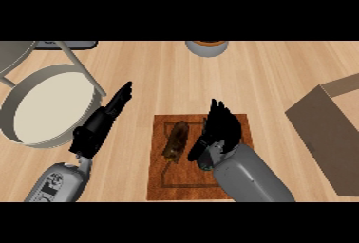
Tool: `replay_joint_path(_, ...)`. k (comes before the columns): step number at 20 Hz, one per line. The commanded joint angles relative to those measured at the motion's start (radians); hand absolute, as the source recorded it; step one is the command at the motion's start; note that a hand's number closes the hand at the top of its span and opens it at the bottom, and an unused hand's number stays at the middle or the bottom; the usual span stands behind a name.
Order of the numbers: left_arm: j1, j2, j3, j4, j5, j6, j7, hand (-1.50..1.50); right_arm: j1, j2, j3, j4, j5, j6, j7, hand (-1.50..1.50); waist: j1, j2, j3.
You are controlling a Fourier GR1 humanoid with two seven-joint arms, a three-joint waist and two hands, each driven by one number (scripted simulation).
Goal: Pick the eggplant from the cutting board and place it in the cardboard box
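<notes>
Pale wooden counter (266, 71) with plank grain, evenly lit

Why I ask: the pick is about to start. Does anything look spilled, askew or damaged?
Nothing stands out. The eggplant lies whole on the cutting board, beside the right hand; the cardboard box sits apart at the right. No spill shows.

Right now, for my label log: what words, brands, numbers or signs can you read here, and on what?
Nothing here can be read.
Dark marks on the left forearm: too blurred to read.
No lettering shows on the box, cutting board or eggplant.
</notes>
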Motion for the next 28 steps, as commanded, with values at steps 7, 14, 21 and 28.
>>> replay_joint_path(7,-0.001,-0.009,0.013,0.001,-0.023,-0.007,-0.006,0.00,-0.037,0.018,0.026,0.041,0.005,-0.007,0.240,-1.50,0.006,0.001,0.001)
replay_joint_path(14,0.008,-0.033,0.007,-0.013,-0.025,-0.018,0.008,0.00,-0.009,0.018,0.041,0.052,-0.060,0.004,0.240,-1.50,0.007,0.003,0.001)
replay_joint_path(21,-0.015,-0.018,0.047,-0.003,-0.015,-0.043,0.021,0.00,0.008,0.018,0.047,0.085,-0.071,-0.037,0.221,-1.50,0.004,0.003,0.001)
replay_joint_path(28,0.027,-0.059,0.022,0.018,-0.051,-0.026,-0.032,0.00,0.032,0.018,0.120,0.134,-0.069,-0.086,0.223,-1.50,0.009,0.005,0.001)
